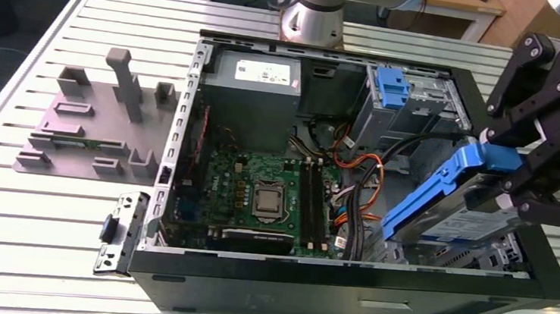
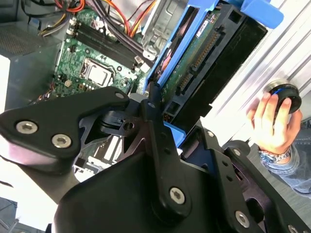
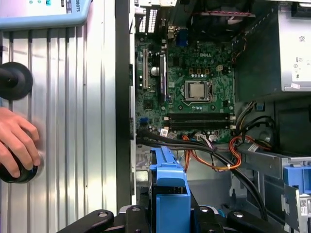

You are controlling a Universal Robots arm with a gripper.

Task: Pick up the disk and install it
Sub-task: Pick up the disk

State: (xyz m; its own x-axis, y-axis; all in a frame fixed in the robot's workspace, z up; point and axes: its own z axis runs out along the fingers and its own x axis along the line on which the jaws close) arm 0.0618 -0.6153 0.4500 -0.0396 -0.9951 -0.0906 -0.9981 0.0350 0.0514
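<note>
The gripper [image 1: 521, 182] is clamping the disk [image 1: 436, 205] by its blue caddy, holding it tilted over the open computer case [image 1: 350, 285], above the drive bay corner. The disk is likely rigid, fairly heavy and shock-sensitive; the caddy's 2 side rails look the safest hold.
</note>
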